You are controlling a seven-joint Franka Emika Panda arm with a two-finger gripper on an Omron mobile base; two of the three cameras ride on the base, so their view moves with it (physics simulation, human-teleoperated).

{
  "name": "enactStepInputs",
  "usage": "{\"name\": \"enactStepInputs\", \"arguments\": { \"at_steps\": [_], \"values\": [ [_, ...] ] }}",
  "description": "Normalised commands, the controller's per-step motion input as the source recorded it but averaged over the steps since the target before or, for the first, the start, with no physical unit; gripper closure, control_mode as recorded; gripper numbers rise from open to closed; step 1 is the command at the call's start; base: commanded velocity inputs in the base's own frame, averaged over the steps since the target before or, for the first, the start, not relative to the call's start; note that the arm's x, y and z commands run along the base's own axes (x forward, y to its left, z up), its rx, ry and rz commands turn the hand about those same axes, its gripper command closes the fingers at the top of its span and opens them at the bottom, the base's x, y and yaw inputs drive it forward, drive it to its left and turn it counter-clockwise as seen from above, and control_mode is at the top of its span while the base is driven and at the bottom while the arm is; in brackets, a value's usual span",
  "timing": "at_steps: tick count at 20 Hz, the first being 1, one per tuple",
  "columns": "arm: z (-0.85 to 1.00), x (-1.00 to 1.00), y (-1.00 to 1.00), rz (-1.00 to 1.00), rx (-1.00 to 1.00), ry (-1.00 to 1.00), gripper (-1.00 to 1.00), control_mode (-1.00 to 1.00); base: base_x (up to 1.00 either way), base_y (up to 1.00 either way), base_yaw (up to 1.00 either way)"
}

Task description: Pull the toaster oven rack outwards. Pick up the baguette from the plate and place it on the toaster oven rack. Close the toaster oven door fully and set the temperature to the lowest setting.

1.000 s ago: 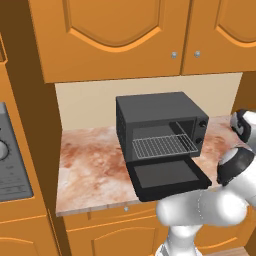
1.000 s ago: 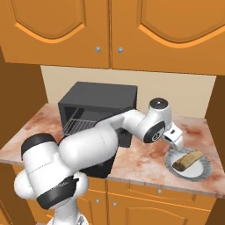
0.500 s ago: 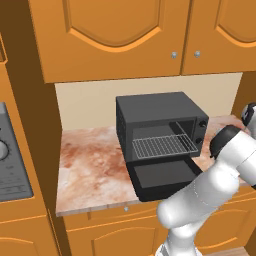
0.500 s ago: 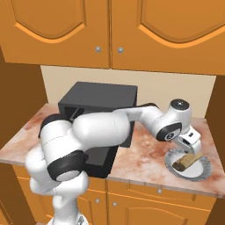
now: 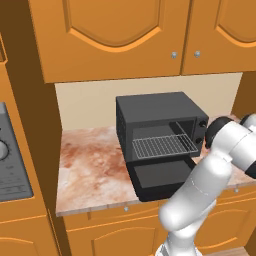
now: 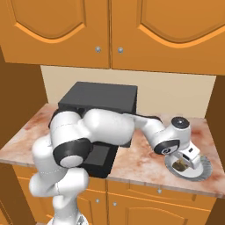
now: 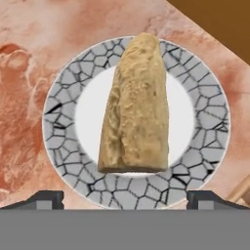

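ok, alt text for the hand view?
A tan baguette lies on a round plate with a cracked grey rim, on a reddish marble counter. The open claw hangs above it, a tip on either side.

Tan baguette (image 7: 135,107), grey-crackled white plate (image 7: 63,93)

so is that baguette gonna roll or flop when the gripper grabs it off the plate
The baguette looks flattish with a rough crust, so it will probably sit still rather than roll, and it should grip without slipping. Its short, thick, tapered shape suggests it stays stiff when lifted. The plate under it is shallow, so a sideways nudge might slide the loaf.
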Motion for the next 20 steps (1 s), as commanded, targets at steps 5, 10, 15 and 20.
{"name": "enactStepInputs", "arguments": {
  "at_steps": [5, 10, 15, 20],
  "values": [
    [0.0, 0.0, -0.32, 0.0, 0.0, -0.03, -1.0, -1.0, 0.0, 0.0, 0.0],
    [0.17, 0.15, -0.37, 0.0, 0.01, 0.0, -1.0, -1.0, 0.0, 0.0, 0.0],
    [0.01, 0.2, -0.05, 0.0, 0.0, 0.01, -1.0, -1.0, 0.0, 0.0, 0.0],
    [0.0, 0.08, 0.0, 0.0, 0.0, 0.03, -1.0, -1.0, 0.0, 0.0, 0.0]
  ]
}}
